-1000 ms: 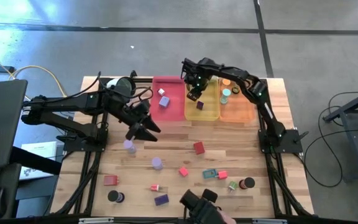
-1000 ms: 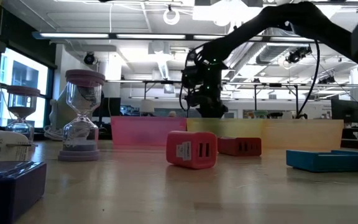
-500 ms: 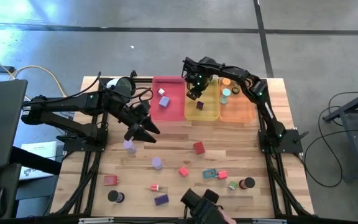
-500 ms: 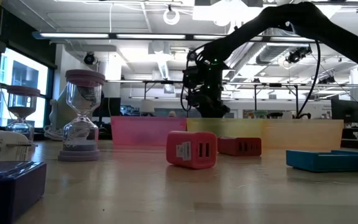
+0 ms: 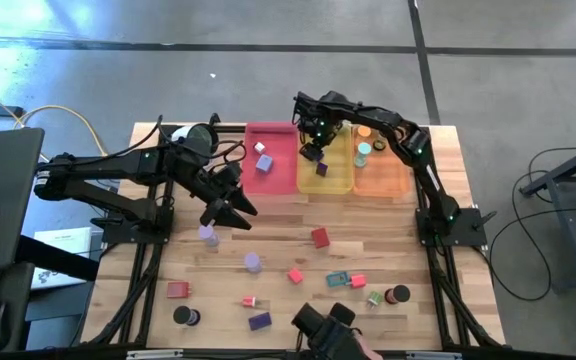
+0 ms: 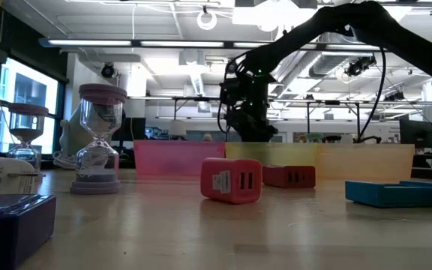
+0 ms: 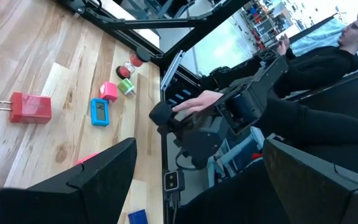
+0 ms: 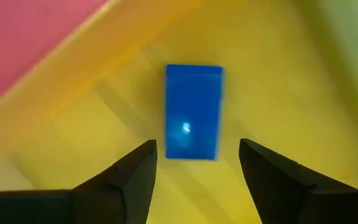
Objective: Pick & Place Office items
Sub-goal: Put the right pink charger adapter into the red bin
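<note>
My right gripper [image 8: 196,180] hangs open over the yellow tray [image 5: 336,172], pointing down. A blue block [image 8: 193,112] lies flat on the tray's floor below it, clear of both fingers. A small purple piece [image 5: 321,169] lies in the same tray. My left gripper [image 5: 233,212] hovers open above the table's left middle, with nothing between its fingers [image 7: 104,171]. Loose office items lie on the near half of the wooden table: a red block [image 5: 319,237], lavender cylinders [image 5: 208,234] [image 5: 253,262], a teal block [image 5: 338,279] and a black disc [image 5: 400,295].
A pink tray [image 5: 278,175] with two small pieces stands left of the yellow one, and an orange tray [image 5: 383,178] with a teal piece stands to its right. A round silver-and-white object [image 5: 183,135] sits at the far left. A person's hand with a black device [image 5: 328,328] reaches over the near edge.
My right gripper has kept its place over the yellow tray, and in the low view its fingers look slightly wider apart than a second ago.
</note>
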Controlling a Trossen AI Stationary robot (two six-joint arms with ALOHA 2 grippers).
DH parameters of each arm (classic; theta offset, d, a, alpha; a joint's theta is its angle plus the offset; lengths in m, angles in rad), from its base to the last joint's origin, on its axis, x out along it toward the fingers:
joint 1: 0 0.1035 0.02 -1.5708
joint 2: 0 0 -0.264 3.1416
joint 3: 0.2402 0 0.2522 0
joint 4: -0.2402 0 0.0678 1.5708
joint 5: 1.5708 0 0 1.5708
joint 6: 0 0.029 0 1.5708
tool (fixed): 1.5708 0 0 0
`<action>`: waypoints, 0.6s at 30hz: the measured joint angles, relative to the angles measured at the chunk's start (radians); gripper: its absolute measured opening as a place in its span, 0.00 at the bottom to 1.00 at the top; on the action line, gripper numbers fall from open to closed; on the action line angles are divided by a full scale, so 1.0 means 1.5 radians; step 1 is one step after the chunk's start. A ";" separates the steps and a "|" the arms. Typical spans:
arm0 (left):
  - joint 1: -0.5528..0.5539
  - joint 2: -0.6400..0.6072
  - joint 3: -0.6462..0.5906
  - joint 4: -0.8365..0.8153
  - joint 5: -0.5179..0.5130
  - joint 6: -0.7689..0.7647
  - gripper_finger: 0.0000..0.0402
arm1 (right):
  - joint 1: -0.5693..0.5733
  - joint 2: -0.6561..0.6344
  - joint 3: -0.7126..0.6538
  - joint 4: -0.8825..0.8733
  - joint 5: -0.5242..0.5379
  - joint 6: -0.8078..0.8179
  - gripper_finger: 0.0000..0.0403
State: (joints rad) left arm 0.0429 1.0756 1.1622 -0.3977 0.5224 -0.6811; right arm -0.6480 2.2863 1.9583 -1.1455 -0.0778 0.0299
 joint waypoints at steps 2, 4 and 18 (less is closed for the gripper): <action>0.000 0.000 0.000 0.000 0.000 0.000 0.85 | 0.000 -0.015 0.000 -0.005 0.029 0.000 0.54; 0.000 0.000 0.000 0.002 0.000 0.000 0.85 | 0.000 -0.033 0.000 -0.004 0.052 0.000 0.54; 0.001 0.000 0.000 0.002 0.007 0.015 0.85 | 0.032 -0.213 0.001 -0.016 -0.128 0.038 0.54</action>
State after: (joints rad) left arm 0.0437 1.0756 1.1622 -0.3945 0.5334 -0.6587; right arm -0.5993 1.9664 1.9591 -1.1696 -0.2703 0.0870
